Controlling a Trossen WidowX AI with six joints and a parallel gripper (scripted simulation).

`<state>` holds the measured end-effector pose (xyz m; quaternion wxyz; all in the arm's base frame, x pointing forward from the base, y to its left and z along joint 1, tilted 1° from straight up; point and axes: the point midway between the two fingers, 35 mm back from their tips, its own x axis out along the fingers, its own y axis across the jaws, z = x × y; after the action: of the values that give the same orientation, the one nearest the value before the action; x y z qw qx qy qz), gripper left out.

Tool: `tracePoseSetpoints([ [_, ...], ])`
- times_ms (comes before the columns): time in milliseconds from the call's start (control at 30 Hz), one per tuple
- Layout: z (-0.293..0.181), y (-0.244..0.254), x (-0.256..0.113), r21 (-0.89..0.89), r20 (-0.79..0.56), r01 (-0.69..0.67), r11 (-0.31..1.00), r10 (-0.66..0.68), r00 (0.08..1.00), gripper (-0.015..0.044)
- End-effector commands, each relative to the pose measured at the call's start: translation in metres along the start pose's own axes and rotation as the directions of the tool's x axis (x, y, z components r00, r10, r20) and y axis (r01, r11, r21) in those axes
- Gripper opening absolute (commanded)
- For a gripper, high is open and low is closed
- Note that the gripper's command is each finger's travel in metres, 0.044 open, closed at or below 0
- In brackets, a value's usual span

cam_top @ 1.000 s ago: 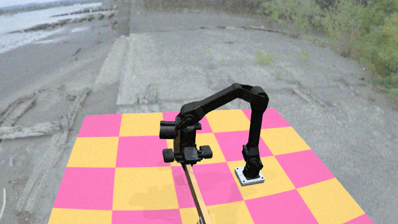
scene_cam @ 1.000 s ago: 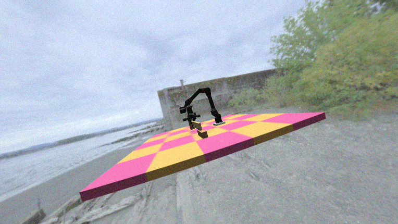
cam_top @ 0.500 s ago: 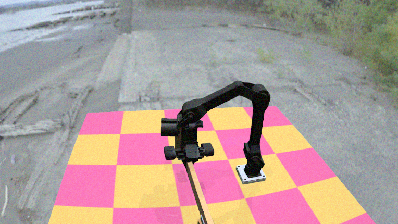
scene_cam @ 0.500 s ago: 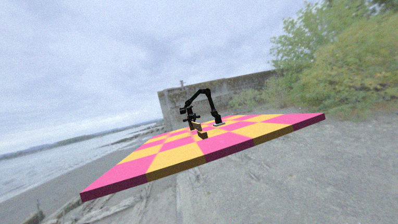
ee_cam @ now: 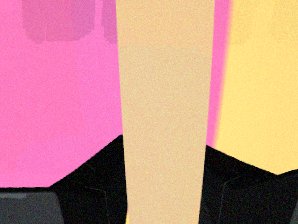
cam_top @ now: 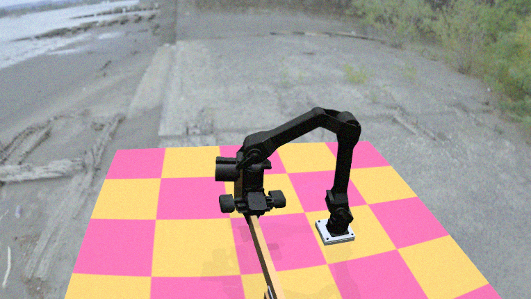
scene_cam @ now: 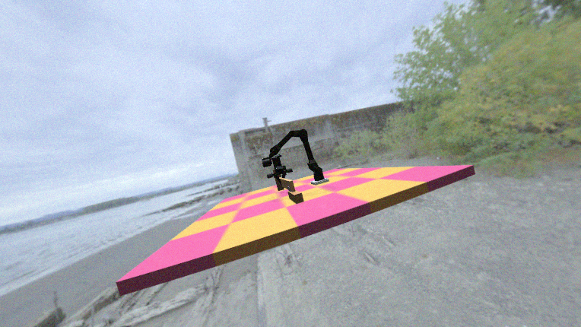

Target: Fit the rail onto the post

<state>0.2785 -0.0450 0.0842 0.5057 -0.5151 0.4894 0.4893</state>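
The long wooden rail [cam_top: 261,250] [scene_cam: 287,185] [ee_cam: 165,100] runs from under my gripper toward the front of the top view. My gripper [cam_top: 251,214] [scene_cam: 280,177] [ee_cam: 149,142] is shut on the rail near its post end, with one black finger on each side in the wrist view. The wooden post [cam_top: 238,183] stands upright just behind the gripper, partly covered by it. The pegs, the holes and any gap between rail and post are hidden. The footboard block [scene_cam: 296,198] is below the rail's far end; whether that end is seated in its bracket is too small to tell.
The arm's white base plate [cam_top: 324,236] [scene_cam: 319,182] stands right of the rail, with the arm arching up and over to the gripper. The checkered pink and yellow table [cam_top: 193,197] [scene_cam: 260,227] has its edges at both sides.
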Motion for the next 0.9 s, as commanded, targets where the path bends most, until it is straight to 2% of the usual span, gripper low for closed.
tracePoseSetpoints([
  [0, 0.0003, -0.0007, 0.0007, 0.0, 0.002, 0.004, 1.0, -0.004, 1.0, 0.0],
  [867, -0.0014, -0.0002, -0.0011, 0.0, 0.001, 0.003, 1.0, -0.003, 1.0, 0.0],
])
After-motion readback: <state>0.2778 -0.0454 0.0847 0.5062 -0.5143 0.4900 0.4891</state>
